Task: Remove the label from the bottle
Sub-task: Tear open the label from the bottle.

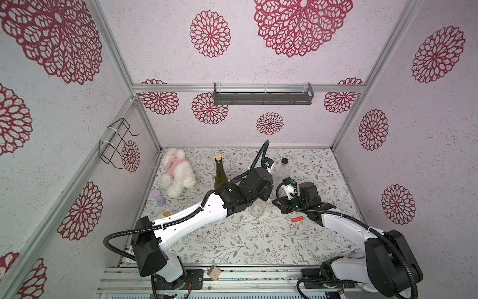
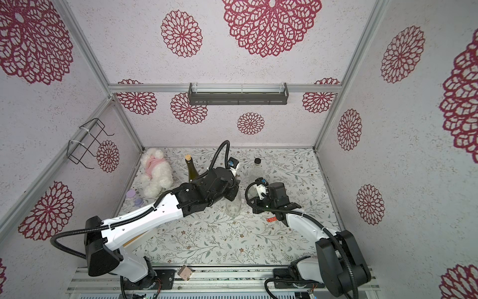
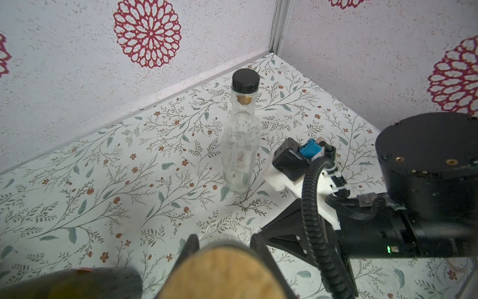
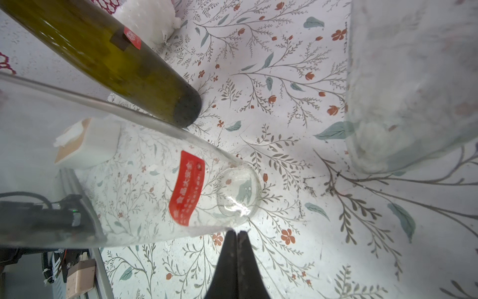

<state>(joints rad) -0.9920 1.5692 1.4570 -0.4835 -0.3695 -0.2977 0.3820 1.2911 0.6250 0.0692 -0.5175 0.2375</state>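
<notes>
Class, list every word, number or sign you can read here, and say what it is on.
Nothing can be quoted for sure.
On the clear bottle, the large red label: white Chinese characters, too blurred.
On the green bottle, the small red tag: too small.
On the table, the red sticker: too small.

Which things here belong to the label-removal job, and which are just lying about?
Job: corked clear bottle, its red label, left gripper shut on its top, right gripper shut beside its base.
Lying about: green wine bottle, black-capped bottle, plush toy, loose red label, purple object, wooden block.
</notes>
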